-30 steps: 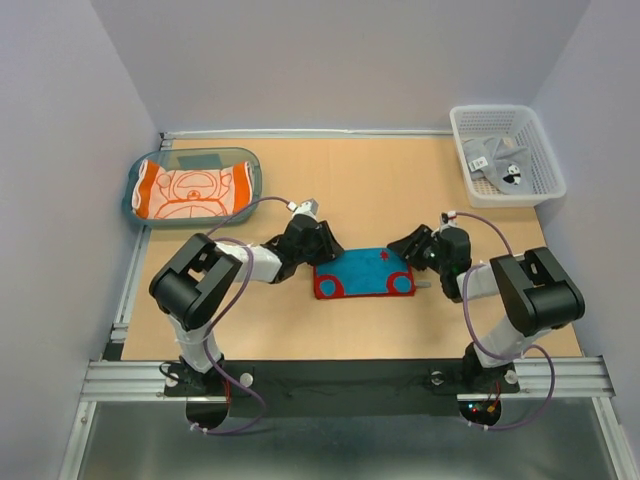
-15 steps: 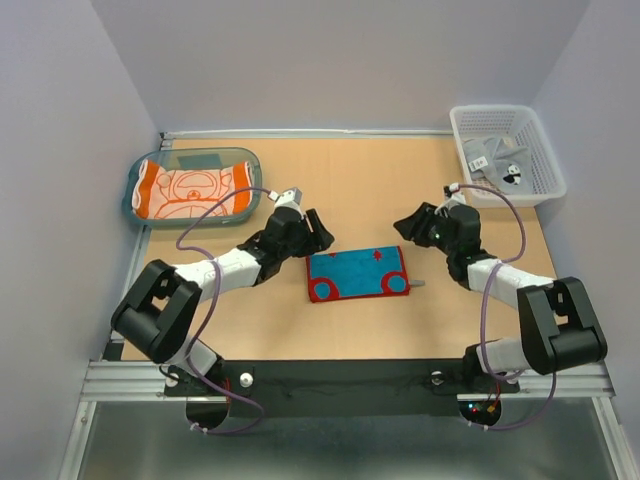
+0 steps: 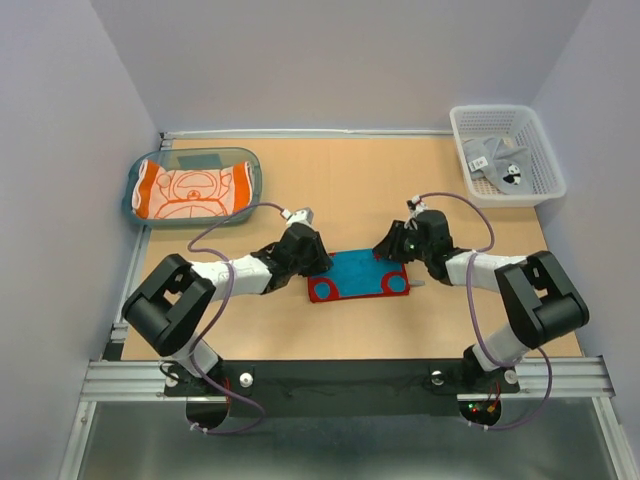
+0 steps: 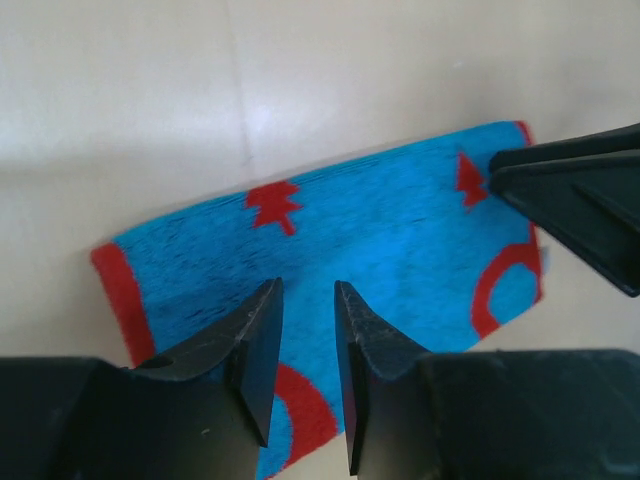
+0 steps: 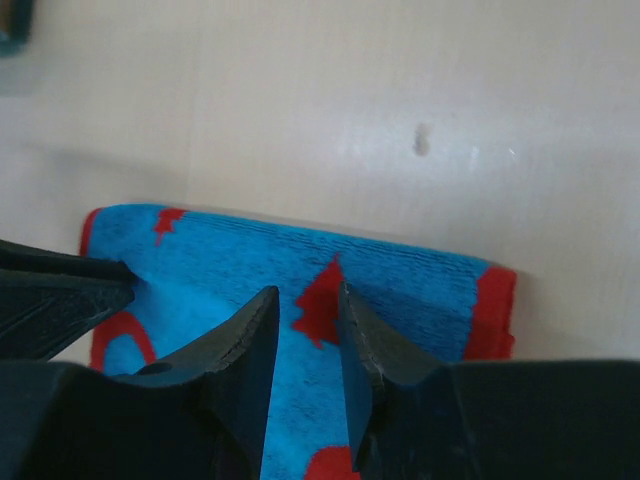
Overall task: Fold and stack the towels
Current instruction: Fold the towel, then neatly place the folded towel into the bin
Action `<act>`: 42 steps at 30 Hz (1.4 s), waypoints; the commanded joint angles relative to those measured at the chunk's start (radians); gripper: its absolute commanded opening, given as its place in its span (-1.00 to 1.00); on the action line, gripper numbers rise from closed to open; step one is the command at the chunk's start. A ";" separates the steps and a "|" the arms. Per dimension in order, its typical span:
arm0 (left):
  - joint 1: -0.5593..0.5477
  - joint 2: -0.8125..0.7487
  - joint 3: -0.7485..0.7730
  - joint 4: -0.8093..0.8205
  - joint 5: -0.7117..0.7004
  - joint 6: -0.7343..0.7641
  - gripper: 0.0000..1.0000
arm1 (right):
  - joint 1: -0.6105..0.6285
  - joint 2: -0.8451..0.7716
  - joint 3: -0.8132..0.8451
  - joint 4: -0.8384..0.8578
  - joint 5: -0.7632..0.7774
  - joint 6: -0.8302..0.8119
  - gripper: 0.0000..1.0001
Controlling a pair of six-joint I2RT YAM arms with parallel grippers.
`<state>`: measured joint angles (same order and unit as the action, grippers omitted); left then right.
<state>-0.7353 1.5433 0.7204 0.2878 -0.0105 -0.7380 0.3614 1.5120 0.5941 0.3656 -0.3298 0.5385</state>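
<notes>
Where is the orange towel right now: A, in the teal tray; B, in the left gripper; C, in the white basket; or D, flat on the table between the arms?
A: the orange towel lies in the teal tray; the blue and red towel is the one between the arms.

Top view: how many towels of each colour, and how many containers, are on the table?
Orange towel: 1
Blue-and-red towel: 1
Grey towel: 1
Teal tray: 1
White basket: 1
Total: 5 (anything under the orange towel is hidden)
</notes>
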 commanded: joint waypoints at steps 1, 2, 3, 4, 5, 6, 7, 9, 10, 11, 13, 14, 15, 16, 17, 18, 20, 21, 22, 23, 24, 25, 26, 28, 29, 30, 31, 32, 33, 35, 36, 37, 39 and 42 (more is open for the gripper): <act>0.016 0.026 -0.059 0.008 -0.054 -0.064 -0.24 | -0.001 0.042 -0.016 0.003 0.086 0.035 -0.29; 0.022 0.032 -0.076 0.010 -0.052 -0.087 -0.25 | -0.001 0.051 -0.017 -0.017 0.119 0.031 -0.29; 0.034 0.041 -0.085 0.016 -0.051 -0.098 -0.25 | -0.002 0.056 -0.016 -0.033 0.139 0.023 -0.29; 0.042 0.043 -0.093 0.019 -0.049 -0.107 -0.25 | -0.001 0.057 -0.014 -0.051 0.164 0.006 -0.29; 0.048 0.046 -0.105 0.024 -0.042 -0.112 -0.25 | -0.002 0.057 -0.016 -0.074 0.185 -0.001 -0.29; 0.051 0.044 -0.108 0.025 -0.040 -0.116 -0.25 | -0.002 0.053 -0.017 -0.082 0.219 -0.009 -0.29; 0.057 0.040 -0.108 0.021 -0.040 -0.121 -0.25 | -0.004 0.050 -0.016 -0.103 0.233 -0.026 -0.29; 0.057 0.029 -0.101 0.007 -0.036 -0.118 -0.24 | -0.004 0.039 -0.004 -0.134 0.244 -0.052 -0.29; 0.057 0.011 -0.096 -0.013 -0.031 -0.115 -0.14 | -0.003 0.021 0.013 -0.149 0.239 -0.087 -0.27; 0.057 -0.003 -0.085 -0.024 -0.022 -0.112 -0.05 | -0.002 0.008 0.027 -0.183 0.233 -0.104 -0.26; 0.057 -0.061 -0.070 -0.070 -0.019 -0.097 0.12 | -0.001 -0.018 0.053 -0.227 0.225 -0.138 -0.23; 0.057 -0.084 -0.053 -0.090 -0.025 -0.089 0.25 | 0.001 -0.044 0.088 -0.275 0.224 -0.167 -0.20; 0.057 -0.136 -0.041 -0.114 -0.035 -0.083 0.30 | 0.008 -0.058 0.105 -0.299 0.224 -0.181 -0.17; 0.059 -0.162 -0.029 -0.163 -0.048 -0.064 0.38 | 0.014 -0.067 0.125 -0.324 0.225 -0.207 -0.08; 0.066 -0.187 -0.004 -0.185 -0.074 -0.054 0.41 | 0.036 -0.079 0.159 -0.362 0.224 -0.218 -0.03; 0.082 -0.212 0.005 -0.206 -0.081 -0.047 0.58 | 0.050 -0.081 0.180 -0.401 0.222 -0.228 0.02; 0.125 -0.273 0.020 -0.248 -0.057 -0.012 0.72 | 0.115 -0.082 0.238 -0.479 0.236 -0.258 0.15; 0.158 -0.293 0.025 -0.263 -0.048 0.002 0.85 | 0.141 -0.082 0.256 -0.497 0.253 -0.264 0.19; 0.216 -0.328 0.028 -0.286 -0.042 0.015 0.97 | 0.168 -0.081 0.271 -0.517 0.262 -0.268 0.25; 0.250 -0.344 0.036 -0.317 -0.039 0.056 0.97 | 0.221 -0.075 0.289 -0.551 0.268 -0.272 0.25; 0.279 -0.357 0.043 -0.337 -0.037 0.078 0.97 | 0.249 -0.069 0.320 -0.565 0.281 -0.272 0.27; 0.340 -0.379 0.051 -0.379 -0.034 0.097 0.97 | 0.278 -0.062 0.338 -0.582 0.287 -0.273 0.28; 0.370 -0.387 0.066 -0.400 -0.013 0.126 0.97 | 0.309 -0.056 0.357 -0.611 0.296 -0.270 0.30; 0.462 -0.410 0.074 -0.439 0.006 0.195 0.97 | 0.402 -0.013 0.421 -0.646 0.325 -0.270 0.34; 0.490 -0.414 0.076 -0.450 0.045 0.218 0.97 | 0.433 0.008 0.444 -0.681 0.330 -0.273 0.34; 0.522 -0.417 0.074 -0.460 0.056 0.239 0.97 | 0.494 0.028 0.473 -0.700 0.360 -0.275 0.34; 0.551 -0.416 0.073 -0.467 0.067 0.282 0.97 | 0.523 0.077 0.524 -0.720 0.386 -0.275 0.34; 0.607 -0.413 0.067 -0.482 0.099 0.299 0.97 | 0.551 0.100 0.553 -0.750 0.397 -0.278 0.34; 0.632 -0.411 0.060 -0.487 0.118 0.316 0.97 | 0.595 0.123 0.578 -0.766 0.416 -0.279 0.34; 0.671 -0.408 0.038 -0.492 0.141 0.338 0.97 | 0.651 0.193 0.649 -0.800 0.437 -0.281 0.30; 0.671 -0.414 0.025 -0.484 0.147 0.338 0.97 | 0.666 0.218 0.670 -0.810 0.448 -0.284 0.27; 0.672 -0.428 0.011 -0.454 0.161 0.328 0.97 | 0.678 0.241 0.696 -0.821 0.466 -0.285 0.22; 0.672 -0.440 -0.032 -0.426 0.178 0.321 0.97 | 0.712 0.303 0.754 -0.855 0.486 -0.287 0.17; 0.672 -0.430 -0.067 -0.403 0.175 0.325 0.97 | 0.746 0.372 0.819 -0.902 0.521 -0.291 0.04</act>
<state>-0.0616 1.1320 0.6922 -0.1474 0.1242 -0.4492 1.0843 1.8450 1.3312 -0.4419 0.1028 0.2611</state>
